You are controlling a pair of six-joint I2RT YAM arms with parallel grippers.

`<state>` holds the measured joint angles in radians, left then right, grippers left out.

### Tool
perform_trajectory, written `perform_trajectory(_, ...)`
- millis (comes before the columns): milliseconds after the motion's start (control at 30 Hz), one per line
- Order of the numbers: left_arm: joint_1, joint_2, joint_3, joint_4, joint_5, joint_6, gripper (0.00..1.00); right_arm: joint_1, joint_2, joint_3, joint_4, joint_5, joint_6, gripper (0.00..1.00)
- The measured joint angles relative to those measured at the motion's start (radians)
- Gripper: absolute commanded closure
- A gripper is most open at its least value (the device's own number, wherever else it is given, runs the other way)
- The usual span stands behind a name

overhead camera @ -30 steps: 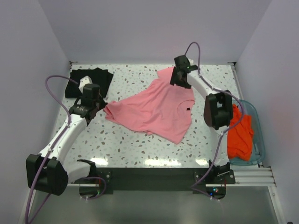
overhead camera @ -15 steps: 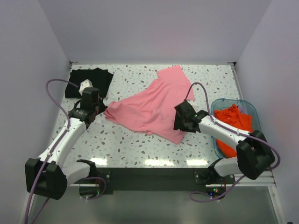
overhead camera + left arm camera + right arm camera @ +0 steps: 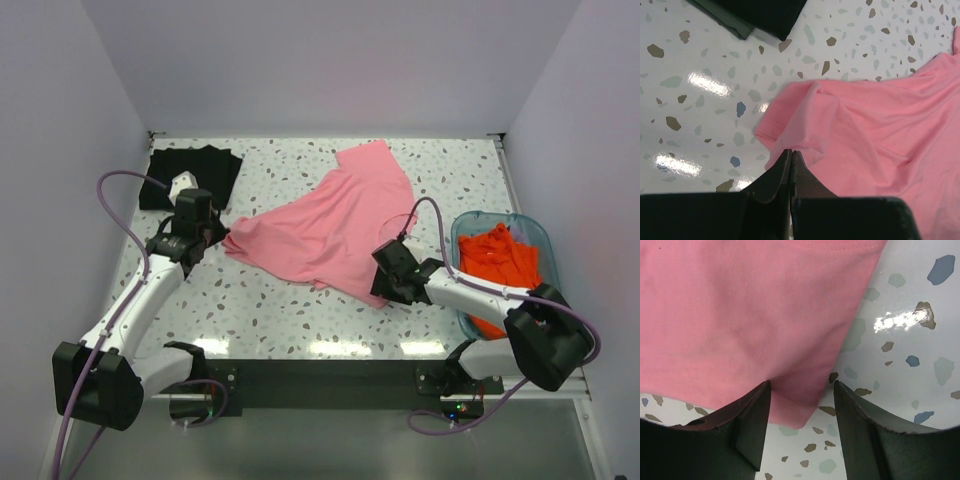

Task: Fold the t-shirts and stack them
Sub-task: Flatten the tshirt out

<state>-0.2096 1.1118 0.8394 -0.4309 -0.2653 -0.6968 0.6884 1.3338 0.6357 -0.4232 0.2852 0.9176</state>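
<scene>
One pink t-shirt [image 3: 330,235] lies spread and rumpled across the middle of the worktop [image 3: 280,310]. One end reaches towards the far edge and a broad hem points towards the near edge. Its left corner is drawn out to a point, and there my left pincer [image 3: 790,153] has its fingers pressed together on the cloth's edge, nipping a small fold of pink; from above the same pincer [image 3: 218,236] sits at that corner, raised above the worktop. At the shirt's near right corner my right pincer [image 3: 800,405] stands wide apart and grips nothing. The corner of the hem lies flat between its two fingers [image 3: 752,425]; in the top view it [image 3: 386,292] is right at that corner.

Further out, a black t-shirt [image 3: 190,172] lies folded in the far left corner, well apart from the pink one; my left wrist view catches only its edge [image 3: 765,15]. At the right edge, nearer the front, a teal tub [image 3: 545,240] holds crumpled orange-red t-shirts [image 3: 505,270].
</scene>
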Motion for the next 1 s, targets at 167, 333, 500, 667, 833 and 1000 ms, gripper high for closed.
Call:
perform_trajectory(167, 0.0, 0.0, 0.0, 0.0, 0.0, 0.0, 1.0, 0.001, -0.007, -0.015, 0.028, -0.016, 0.024, 0.71)
perform_trajectory(333, 0.0, 0.0, 0.0, 0.0, 0.0, 0.0, 1.0, 0.001, -0.023, -0.014, 0.013, -0.008, 0.037, 1.0)
perform_trajectory(500, 0.0, -0.002, 0.0, -0.005, -0.002, 0.002, 1.0, 0.001, -0.112, 0.067, -0.105, 0.06, 0.006, 1.0)
perform_trajectory(667, 0.0, -0.026, 0.006, -0.02, -0.017, 0.011, 1.0, 0.0, -0.231, 0.245, -0.23, 0.175, -0.055, 1.0)
perform_trajectory(833, 0.0, -0.08, 0.023, -0.042, -0.042, 0.029, 1.0, -0.006, -0.294, 0.408, -0.344, 0.266, -0.131, 1.0)
perform_trajectory(1000, 0.0, -0.115, 0.035, -0.051, -0.058, 0.036, 1.0, -0.078, -0.251, 0.517, -0.374, 0.274, -0.236, 1.0)
